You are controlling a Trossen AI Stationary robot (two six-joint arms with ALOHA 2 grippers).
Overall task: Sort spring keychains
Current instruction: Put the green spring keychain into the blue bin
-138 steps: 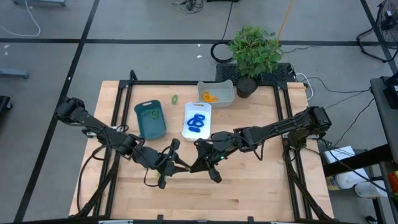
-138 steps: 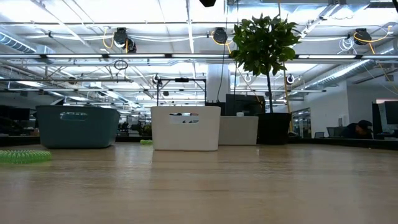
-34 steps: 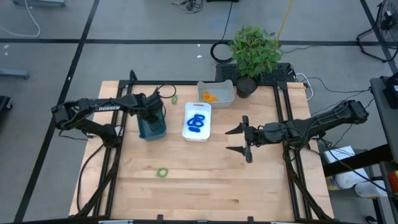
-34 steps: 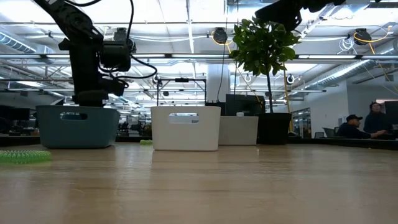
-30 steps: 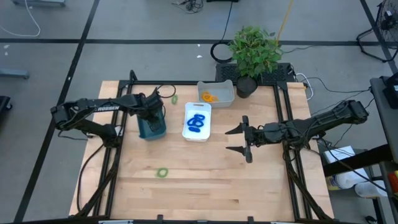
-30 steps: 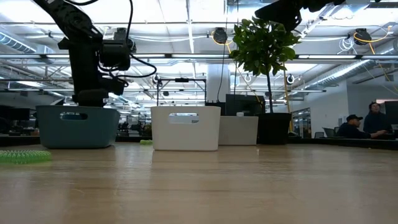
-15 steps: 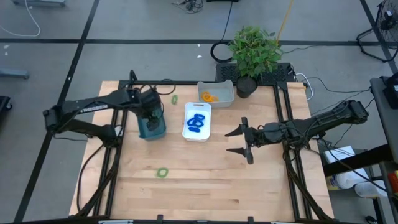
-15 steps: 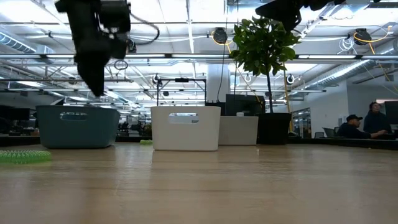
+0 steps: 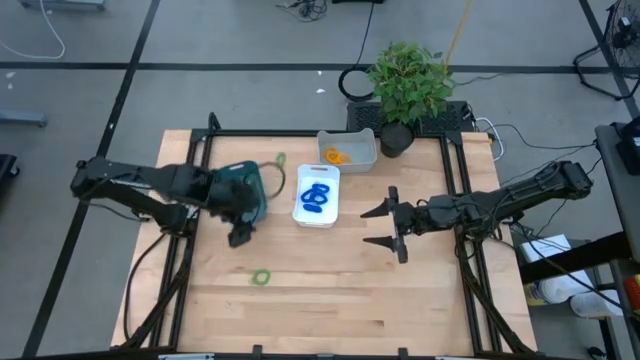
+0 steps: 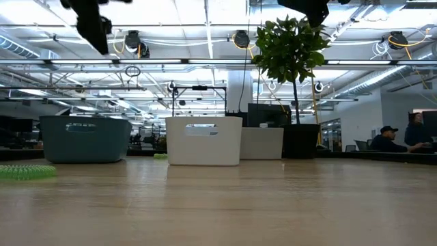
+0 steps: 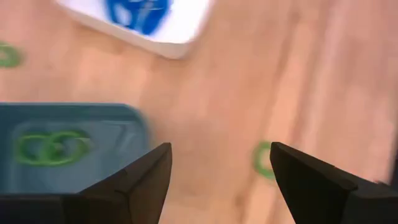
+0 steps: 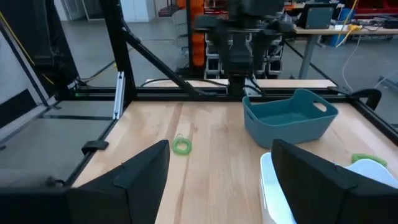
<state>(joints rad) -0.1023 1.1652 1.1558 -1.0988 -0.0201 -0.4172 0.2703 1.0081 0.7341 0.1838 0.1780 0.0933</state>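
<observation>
Left pincer [image 9: 238, 235] has swung off the teal tray [image 9: 243, 184], fingers apart.

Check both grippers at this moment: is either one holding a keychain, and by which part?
Nothing is held. The left gripper is open and empty near the teal tray; the right gripper is open and empty over bare table.

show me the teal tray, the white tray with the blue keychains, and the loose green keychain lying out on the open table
teal tray [image 12: 292, 118], right wrist view, on its outer front wall.
white tray [image 9: 331, 193], high view, on its bare right rim.
green keychain [image 9: 261, 277], high view, on the coil itself.
</observation>
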